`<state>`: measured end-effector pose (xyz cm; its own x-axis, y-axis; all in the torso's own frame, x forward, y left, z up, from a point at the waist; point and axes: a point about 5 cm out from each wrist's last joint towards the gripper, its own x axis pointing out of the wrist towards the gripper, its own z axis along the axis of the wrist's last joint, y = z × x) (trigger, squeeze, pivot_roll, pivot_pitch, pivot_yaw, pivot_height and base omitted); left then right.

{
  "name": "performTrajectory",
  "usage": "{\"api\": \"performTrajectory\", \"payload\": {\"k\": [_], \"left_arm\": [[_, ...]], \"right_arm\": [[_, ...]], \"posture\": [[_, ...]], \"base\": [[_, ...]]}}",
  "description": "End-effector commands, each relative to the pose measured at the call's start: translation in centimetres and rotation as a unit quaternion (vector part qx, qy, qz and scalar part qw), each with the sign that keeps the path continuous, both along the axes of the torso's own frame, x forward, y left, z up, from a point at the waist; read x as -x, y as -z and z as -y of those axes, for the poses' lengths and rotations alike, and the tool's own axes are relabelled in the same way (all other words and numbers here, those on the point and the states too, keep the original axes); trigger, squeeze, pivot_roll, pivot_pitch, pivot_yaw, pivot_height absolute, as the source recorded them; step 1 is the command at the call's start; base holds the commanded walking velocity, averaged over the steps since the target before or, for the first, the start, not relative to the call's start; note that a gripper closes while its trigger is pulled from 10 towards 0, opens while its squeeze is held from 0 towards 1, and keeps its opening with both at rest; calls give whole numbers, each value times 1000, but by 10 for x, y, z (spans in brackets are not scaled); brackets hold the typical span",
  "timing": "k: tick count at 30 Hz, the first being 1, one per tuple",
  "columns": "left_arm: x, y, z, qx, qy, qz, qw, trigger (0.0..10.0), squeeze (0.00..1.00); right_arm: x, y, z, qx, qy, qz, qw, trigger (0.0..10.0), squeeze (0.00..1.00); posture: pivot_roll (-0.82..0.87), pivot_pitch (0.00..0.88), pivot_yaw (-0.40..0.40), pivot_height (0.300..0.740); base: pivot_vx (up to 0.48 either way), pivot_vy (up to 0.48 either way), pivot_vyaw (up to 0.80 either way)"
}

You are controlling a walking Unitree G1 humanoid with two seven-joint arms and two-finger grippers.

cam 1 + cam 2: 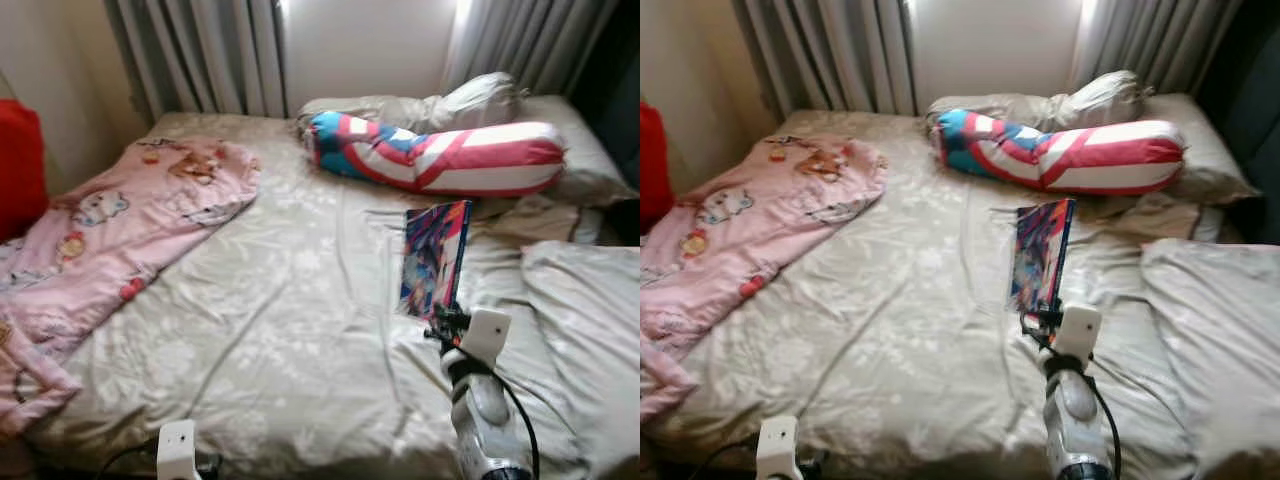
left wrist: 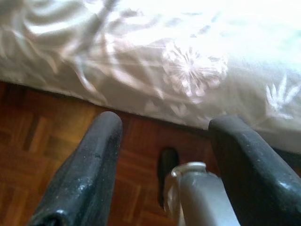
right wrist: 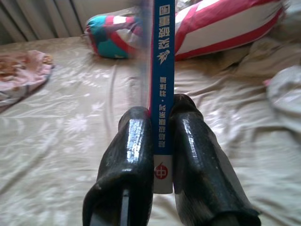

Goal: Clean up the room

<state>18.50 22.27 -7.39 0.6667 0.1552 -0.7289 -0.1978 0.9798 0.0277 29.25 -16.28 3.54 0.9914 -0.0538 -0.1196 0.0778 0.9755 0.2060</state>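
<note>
A: What is nearest to you?

B: Your right gripper point(image 3: 162, 141). Its two black fingers point(image 3: 129, 155) are closed tight on the blue spine of a book point(image 1: 436, 258), one on each side, near the spine's lower end.

A: Where does the book stand?

B: You hold it upright over the bed point(image 1: 280, 330), colourful cover showing, right of the middle of the beige flowered sheet. Beyond it lies a long bolster point(image 1: 440, 155) striped red, white and blue-green, with beige pillows point(image 1: 440, 105) behind it by the grey curtains point(image 1: 200, 50).

A: And the left side?

B: A pink cartoon blanket point(image 1: 110, 230) lies crumpled along the bed's left edge. Your left gripper point(image 2: 164, 141) hangs low by the bed's side over the wooden floor point(image 2: 42, 136), fingers spread apart, gripping nothing.
</note>
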Motion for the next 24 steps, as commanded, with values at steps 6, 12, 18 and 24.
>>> {"api": "performTrajectory", "payload": {"k": [6,12,18,24], "left_arm": [[0,0,-1,-4,-1,3,1000,10000,0],[-3,-1,1,-3,-4,5,1000,10000,0],[-4,-2,0,-4,-5,5,1000,10000,0],[-3,-2,-2,-4,-8,5,1000,10000,0]], "right_arm": [[-4,-10,-4,0,-6,28,1000,10000,0],[-5,-10,-4,-1,-4,27,1000,10000,0],[-5,-9,-4,-4,-6,21,1000,10000,0],[-5,-10,-4,-1,-7,25,1000,10000,0]], "posture": [[-38,10,-36,740],[-39,24,-37,740],[-39,34,-39,740],[-40,41,-40,740]], "base": [[0,-296,0],[0,-246,0],[0,0,-458],[0,0,-276]]}}
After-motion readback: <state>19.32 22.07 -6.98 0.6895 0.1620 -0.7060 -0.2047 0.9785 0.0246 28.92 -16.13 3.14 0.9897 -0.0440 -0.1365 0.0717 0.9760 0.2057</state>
